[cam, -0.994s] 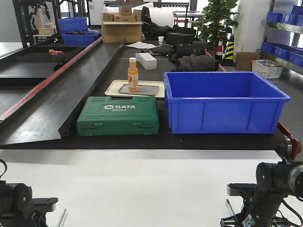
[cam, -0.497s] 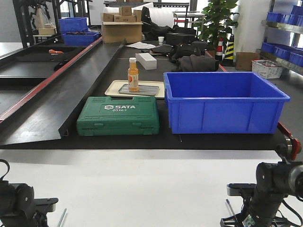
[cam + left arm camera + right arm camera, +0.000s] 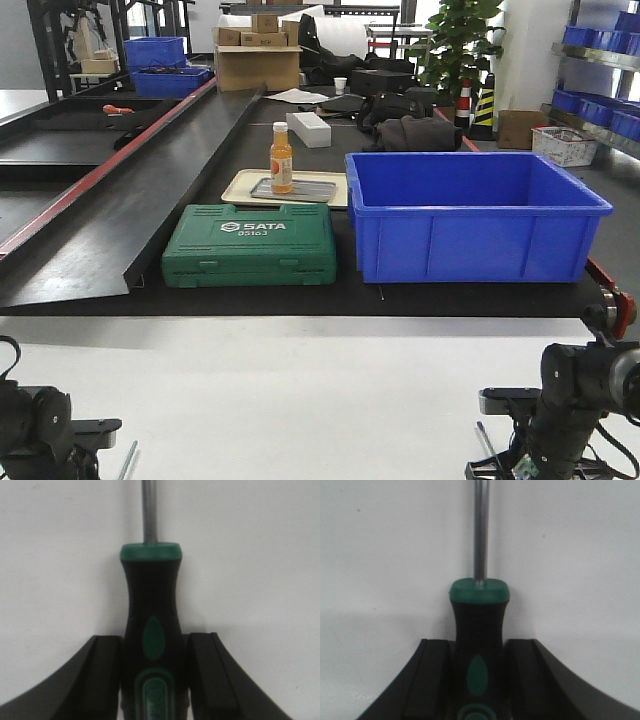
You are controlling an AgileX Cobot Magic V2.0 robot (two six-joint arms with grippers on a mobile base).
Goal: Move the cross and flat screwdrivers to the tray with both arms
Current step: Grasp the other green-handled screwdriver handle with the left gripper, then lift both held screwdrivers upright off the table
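In the left wrist view my left gripper (image 3: 152, 642) is shut on the green-and-black handle of a screwdriver (image 3: 150, 595), which lies on the white table with its metal shaft pointing away. In the right wrist view my right gripper (image 3: 479, 647) is shut on the handle of a second green-and-black screwdriver (image 3: 479, 615), also flat on the table. In the front view both arms are low at the bottom corners, and the shafts (image 3: 128, 460) show beside the left arm and the right arm (image 3: 486, 438). The grey metal tray (image 3: 312, 190) lies far ahead on the black bench. I cannot tell which tip is cross.
An orange bottle (image 3: 282, 157) stands on the grey tray, which rests on a beige tray (image 3: 236, 186). A green SATA tool case (image 3: 250, 245) and a deep blue bin (image 3: 470, 215) stand in front of it. A sloped black ramp (image 3: 120, 200) runs along the left.
The left arm has shifted slightly at the bottom left corner. The right arm has not moved.
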